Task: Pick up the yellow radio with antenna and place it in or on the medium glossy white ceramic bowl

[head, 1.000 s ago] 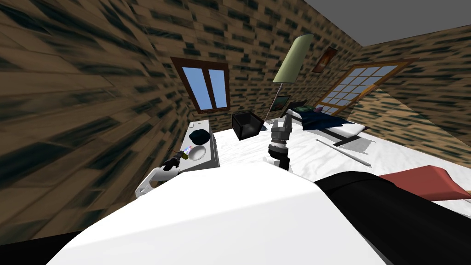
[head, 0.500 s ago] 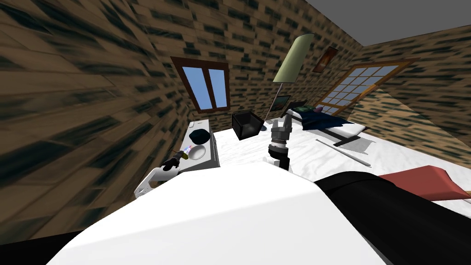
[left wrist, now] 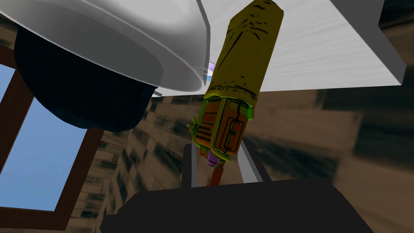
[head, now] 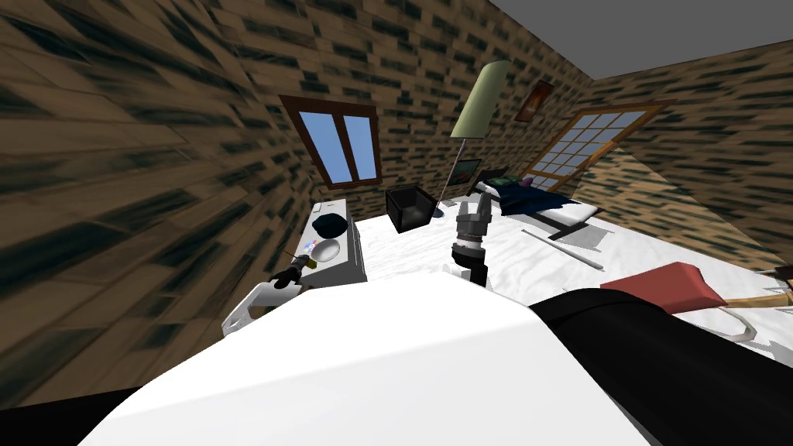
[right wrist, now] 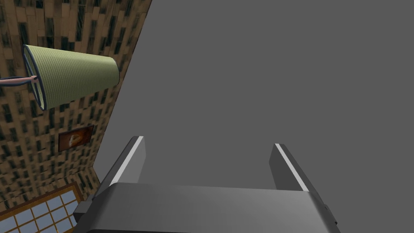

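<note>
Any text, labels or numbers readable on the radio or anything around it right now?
None readable. The yellow radio in the left gripper bears only black scribbled lines and outlined panels, no letters.
The white bowl is plain.

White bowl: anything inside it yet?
In the head view the white bowl looks empty inside; the yellow radio, clamped in the left gripper, is at its rim. From the left wrist, its wall covers the inside.
</note>
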Available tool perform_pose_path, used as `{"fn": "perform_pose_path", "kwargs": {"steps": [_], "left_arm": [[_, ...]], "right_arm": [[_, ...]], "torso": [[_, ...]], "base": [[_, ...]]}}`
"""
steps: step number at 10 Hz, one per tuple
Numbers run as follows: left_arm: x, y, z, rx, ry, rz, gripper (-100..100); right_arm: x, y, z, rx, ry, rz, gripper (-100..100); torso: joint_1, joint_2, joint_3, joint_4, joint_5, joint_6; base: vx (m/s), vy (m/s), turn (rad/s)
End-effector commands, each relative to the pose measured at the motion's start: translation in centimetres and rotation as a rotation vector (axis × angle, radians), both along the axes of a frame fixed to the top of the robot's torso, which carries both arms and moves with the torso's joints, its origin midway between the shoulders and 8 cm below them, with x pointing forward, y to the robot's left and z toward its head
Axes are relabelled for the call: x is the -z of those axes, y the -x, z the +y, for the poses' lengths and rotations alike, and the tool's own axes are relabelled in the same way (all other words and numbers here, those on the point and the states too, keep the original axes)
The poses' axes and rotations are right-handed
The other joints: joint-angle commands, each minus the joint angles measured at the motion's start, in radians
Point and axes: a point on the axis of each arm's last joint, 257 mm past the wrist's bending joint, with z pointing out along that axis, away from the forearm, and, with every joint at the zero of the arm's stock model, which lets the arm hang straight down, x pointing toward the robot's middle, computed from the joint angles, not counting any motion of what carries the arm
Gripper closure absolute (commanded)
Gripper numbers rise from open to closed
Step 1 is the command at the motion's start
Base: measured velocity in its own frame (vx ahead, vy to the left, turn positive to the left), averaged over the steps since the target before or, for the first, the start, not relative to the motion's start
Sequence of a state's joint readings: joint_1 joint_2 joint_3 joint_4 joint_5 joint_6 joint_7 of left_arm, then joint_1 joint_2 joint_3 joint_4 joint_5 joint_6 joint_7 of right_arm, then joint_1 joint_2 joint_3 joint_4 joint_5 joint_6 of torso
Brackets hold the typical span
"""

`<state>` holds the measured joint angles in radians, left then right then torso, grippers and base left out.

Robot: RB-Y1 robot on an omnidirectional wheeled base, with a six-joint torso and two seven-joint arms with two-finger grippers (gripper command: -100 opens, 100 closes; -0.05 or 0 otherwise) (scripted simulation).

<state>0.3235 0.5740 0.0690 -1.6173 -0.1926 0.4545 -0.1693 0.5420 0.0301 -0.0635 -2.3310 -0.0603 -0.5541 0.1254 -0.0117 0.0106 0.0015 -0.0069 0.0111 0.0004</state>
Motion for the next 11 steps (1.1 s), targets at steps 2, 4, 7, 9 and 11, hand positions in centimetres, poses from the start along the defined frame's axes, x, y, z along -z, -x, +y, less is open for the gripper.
{"fn": "perform_pose_path", "kwargs": {"steps": [2,4,7,9,11], "left_arm": [[-0.1,0.6,-0.2,0.007,-0.010,0.022,100],[-0.8,1.0,0.0,0.013,-0.032,0.041,100],[-1.7,1.8,0.1,0.019,-0.063,0.070,100],[-2.2,2.2,0.1,0.020,-0.074,0.084,100],[-2.8,2.5,-0.2,0.016,-0.076,0.090,100]], "right_arm": [[0.0,0.0,0.0,0.000,0.000,0.000,0],[0.0,0.0,0.0,0.000,0.000,0.000,0],[0.0,0.0,0.0,0.000,0.000,0.000,0],[0.0,0.0,0.0,0.000,0.000,0.000,0],[0.0,0.0,0.0,0.000,0.000,0.000,0]], "torso": [[-0.001,-0.001,-0.001,-0.001,0.001,0.002],[-0.002,0.002,0.001,0.000,0.001,0.002],[-0.004,0.001,0.001,0.000,0.000,0.002],[-0.001,0.000,0.000,0.000,0.000,0.002],[0.002,-0.004,-0.002,-0.001,0.000,0.002]], "base": [[-0.159,-0.121,-0.069],[-0.229,-0.131,-0.106],[-0.186,-0.146,-0.087],[-0.149,-0.102,-0.063],[-0.056,-0.060,-0.026]]}}
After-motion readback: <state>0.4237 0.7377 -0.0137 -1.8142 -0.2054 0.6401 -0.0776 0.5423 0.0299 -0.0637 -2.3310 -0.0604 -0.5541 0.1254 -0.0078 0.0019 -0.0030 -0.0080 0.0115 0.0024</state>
